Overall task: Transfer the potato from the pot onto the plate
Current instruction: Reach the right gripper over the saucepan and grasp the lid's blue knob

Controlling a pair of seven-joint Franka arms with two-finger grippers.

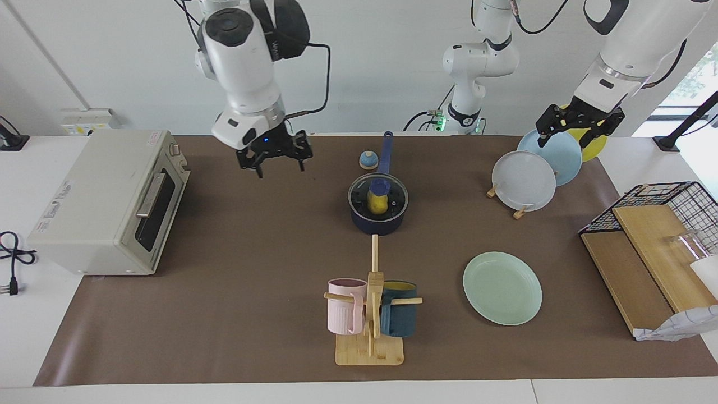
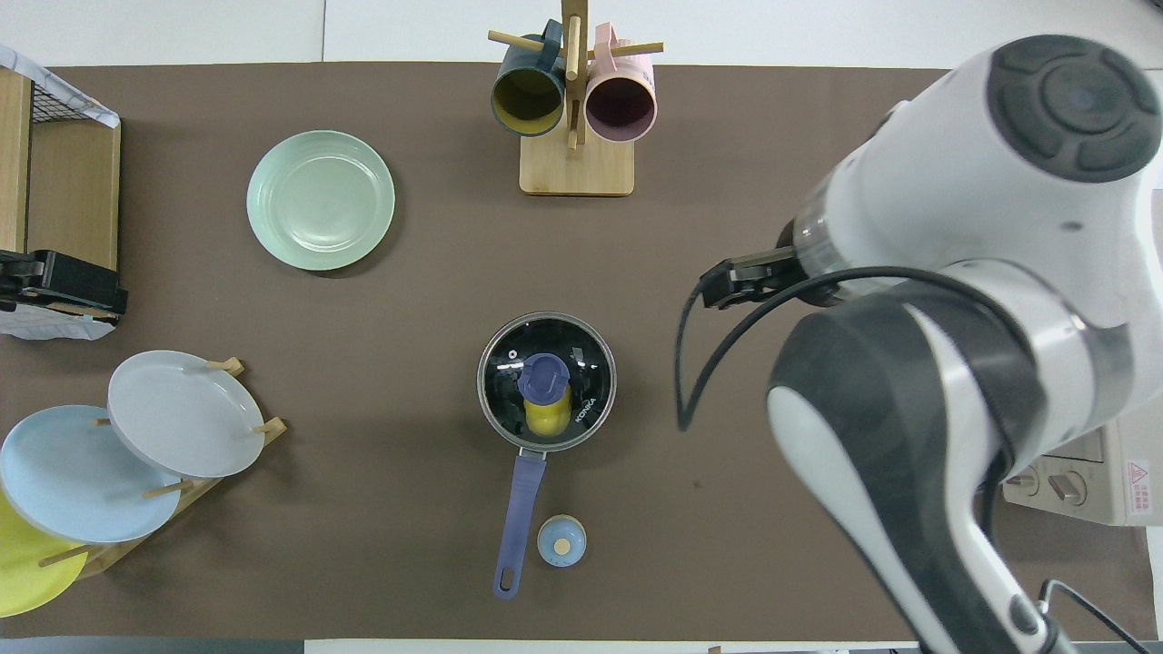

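The navy pot stands mid-table with a glass lid on it, its long blue handle pointing toward the robots. The yellow potato lies inside and shows through the lid, also in the overhead view. The mint-green plate lies flat, farther from the robots, toward the left arm's end. My right gripper hangs open and empty over the mat between the toaster oven and the pot. My left gripper is open and empty over the plate rack.
A toaster oven stands at the right arm's end. A mug tree with a pink and a teal mug stands farther out than the pot. A rack holds grey, blue and yellow plates. A small blue knob-like object lies beside the handle. A wire basket stands at the left arm's end.
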